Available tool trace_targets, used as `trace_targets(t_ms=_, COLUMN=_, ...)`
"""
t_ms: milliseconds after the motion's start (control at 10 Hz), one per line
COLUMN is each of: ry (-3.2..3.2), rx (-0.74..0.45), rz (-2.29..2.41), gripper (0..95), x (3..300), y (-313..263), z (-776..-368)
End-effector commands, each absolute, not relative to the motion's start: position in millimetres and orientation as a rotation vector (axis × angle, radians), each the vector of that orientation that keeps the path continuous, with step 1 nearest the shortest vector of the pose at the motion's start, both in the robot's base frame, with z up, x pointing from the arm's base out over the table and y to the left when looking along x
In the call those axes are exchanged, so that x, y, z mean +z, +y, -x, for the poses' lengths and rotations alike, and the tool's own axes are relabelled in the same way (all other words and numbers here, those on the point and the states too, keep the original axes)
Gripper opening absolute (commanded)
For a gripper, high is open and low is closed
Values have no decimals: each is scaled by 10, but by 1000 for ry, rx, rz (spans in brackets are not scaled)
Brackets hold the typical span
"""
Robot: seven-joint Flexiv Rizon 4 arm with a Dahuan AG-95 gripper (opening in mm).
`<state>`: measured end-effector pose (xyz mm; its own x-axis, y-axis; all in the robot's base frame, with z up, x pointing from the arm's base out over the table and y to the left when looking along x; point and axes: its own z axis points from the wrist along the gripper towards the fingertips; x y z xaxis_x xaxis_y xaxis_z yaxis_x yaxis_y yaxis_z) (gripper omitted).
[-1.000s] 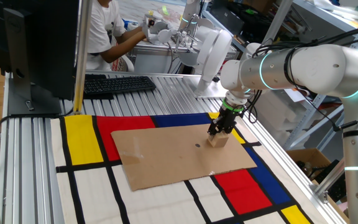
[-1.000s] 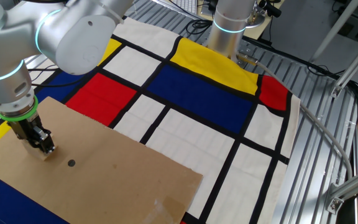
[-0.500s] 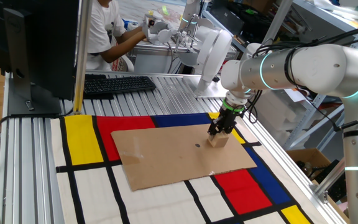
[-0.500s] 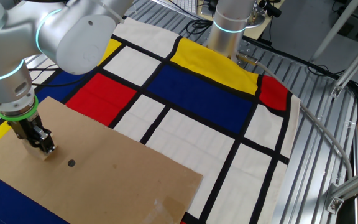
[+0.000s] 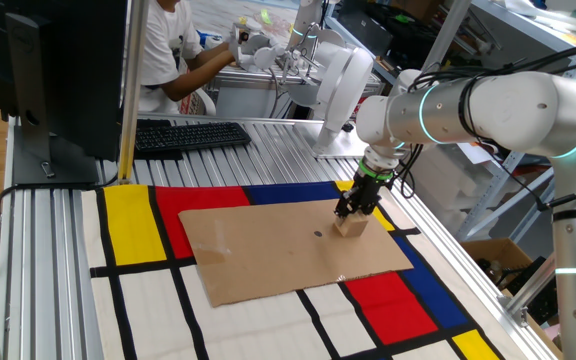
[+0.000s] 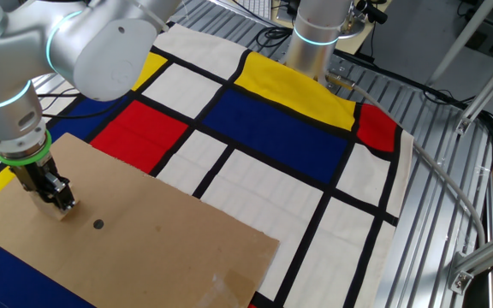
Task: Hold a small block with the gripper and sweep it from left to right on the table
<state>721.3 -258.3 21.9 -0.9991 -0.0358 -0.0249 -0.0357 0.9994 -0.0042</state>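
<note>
Small block (image 5: 349,227) plain here, tool-hidden (image 6: 60,202) opposite.

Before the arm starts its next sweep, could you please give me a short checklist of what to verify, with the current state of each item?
1. The gripper is shut on the small block: ok, its fingers straddle the block's top.
2. Block rests on the cardboard sheet: ok, its base meets the sheet near the right edge.
3. Gripper points straight down: ok in both views.
4. Sheet lies flat on the mat: ok, no lifted corner visible.
5. Room left to sweep further right: not ok, the block is already close to the sheet's edge.
6. Small dark spot on the sheet is raised or flat: cannot tell.
</note>
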Motion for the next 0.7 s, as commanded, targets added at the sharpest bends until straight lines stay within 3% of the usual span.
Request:
trace_targets(t_ms=100, ry=3114, rx=12, rz=55, gripper=0, x=215, y=-2584, z=-7217)
trace_targets(t_ms=700, ry=3103, rx=-8, rz=65, gripper=0, x=220, y=-2586, z=-7218)
